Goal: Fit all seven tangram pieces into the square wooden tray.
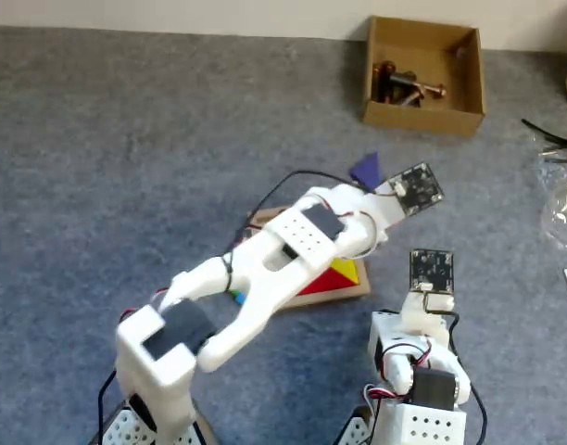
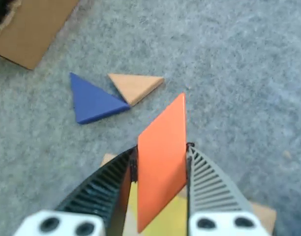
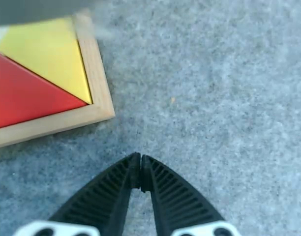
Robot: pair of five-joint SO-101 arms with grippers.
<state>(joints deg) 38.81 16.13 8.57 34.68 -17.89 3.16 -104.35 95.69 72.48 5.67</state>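
**Placement step, piece in transit.** The left gripper (image 2: 160,164) is closed on an orange parallelogram (image 2: 163,157). The piece is pinched across its width between the two jaws and projects past their tips. Directly beneath these jaws lies the square wooden tray (image 3: 99,88), in which a yellow triangle (image 3: 47,54) and a red triangle (image 3: 27,93) sit edge to edge. Beyond the jaw tips, a blue triangle (image 2: 94,101) and a tan triangle (image 2: 135,86) lie on the carpet touching at one corner, both outside the tray.

The right gripper (image 3: 140,172) holds nothing, its jaws closed tip to tip. The tray's corner lies a little beyond those tips.

The next move probably calls for turning the parallelogram to match a free slot, lowering it flat, then opening the jaws. The arm hides the free space from above.

**Setting.** The surface is grey short-pile carpet (image 1: 107,139). A cardboard box (image 1: 422,74) holding small metal parts stands well beyond the tray, near a pale wall (image 1: 172,14).
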